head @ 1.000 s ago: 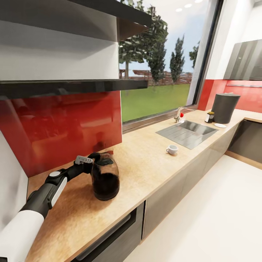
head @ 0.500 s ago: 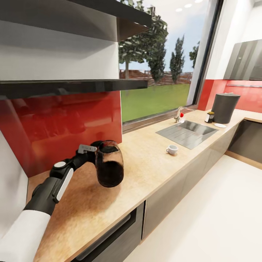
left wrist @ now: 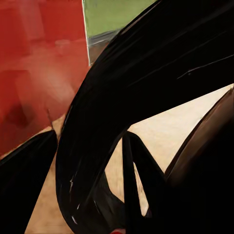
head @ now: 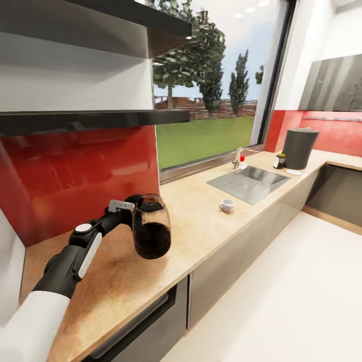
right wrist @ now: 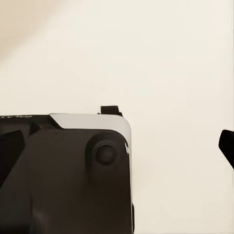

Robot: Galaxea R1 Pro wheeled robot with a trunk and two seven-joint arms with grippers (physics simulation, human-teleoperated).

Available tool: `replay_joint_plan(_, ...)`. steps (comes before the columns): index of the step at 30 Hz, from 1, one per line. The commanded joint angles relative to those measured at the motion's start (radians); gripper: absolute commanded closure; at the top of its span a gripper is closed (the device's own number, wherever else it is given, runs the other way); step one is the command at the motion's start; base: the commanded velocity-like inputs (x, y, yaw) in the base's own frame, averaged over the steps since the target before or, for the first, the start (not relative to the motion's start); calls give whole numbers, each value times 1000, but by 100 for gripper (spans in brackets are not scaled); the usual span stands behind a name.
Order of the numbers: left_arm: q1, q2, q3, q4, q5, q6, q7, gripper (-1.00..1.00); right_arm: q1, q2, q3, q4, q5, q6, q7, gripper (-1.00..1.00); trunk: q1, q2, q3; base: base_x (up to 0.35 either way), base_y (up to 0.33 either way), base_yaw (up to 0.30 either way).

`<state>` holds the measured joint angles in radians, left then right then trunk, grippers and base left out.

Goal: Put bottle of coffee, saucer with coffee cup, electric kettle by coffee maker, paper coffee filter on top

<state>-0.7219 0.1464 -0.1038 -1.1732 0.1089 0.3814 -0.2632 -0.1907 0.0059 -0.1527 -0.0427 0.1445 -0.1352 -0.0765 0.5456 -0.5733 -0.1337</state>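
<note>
Left gripper (head: 131,205) was clamped on the black handle of the dark glass electric kettle (head: 151,234), carrying it clear of the light wooden countertop (head: 201,221), in front of the glossy red backsplash (head: 75,176). Kettle body rounded, translucent brown-black, darker in its lower half, tilted a little with a soft shadow on the wood beneath. In the left wrist view the kettle's black handle loop (left wrist: 97,141) curved close across the lens.

Farther right, a small white coffee cup (head: 227,205) stood alone on the countertop, just before the steel sink (head: 249,182). Past the sink, a small dark-lidded coffee bottle (head: 279,161) sat just beside the tall grey cylindrical coffee maker (head: 299,148), with a white saucer (head: 293,172) near its base.

Right gripper: cannot tell its state; the right wrist view gave a dark housing (right wrist: 66,175) over pale floor.
</note>
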Motion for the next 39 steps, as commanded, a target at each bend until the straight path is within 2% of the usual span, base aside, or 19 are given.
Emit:
replay_joint_plan(1,-1,1,-1,-2,12,8,1,100,-1,0,-8,1,10,-4,-3,-100,0,-2,-1,-75,-261,-236)
replay_joint_plan(25,2,-1,6,14,14,0,3,100,-1,0,-8,1,10,-4,-3,-100,0,-2,0,-75,-261,-266)
replay_joint_plan(27,8,-13,-13,16,14,-4,3,100,-1,0,-8,1,10,-4,-3,-100,0,-2,0,-81,-261,-269)
replay_joint_plan(31,10,-21,-25,48,15,-14,4,100,-1,0,-8,1,10,-4,-3,-100,0,-2,0,-86,-261,-269)
replay_joint_plan(32,10,-21,-26,63,14,-22,4,100,-1,0,-8,1,10,-4,-3,-100,0,-2,0,-90,-261,-269)
replay_joint_plan(35,11,-21,-28,152,15,-117,3,100,-1,0,-8,1,10,-4,-3,-100,0,-2,0,-92,-261,-269)
replay_joint_plan(39,32,-21,-29,244,15,-198,2,100,-1,0,-8,1,10,-4,-3,-100,0,-2,0,-91,-258,-269)
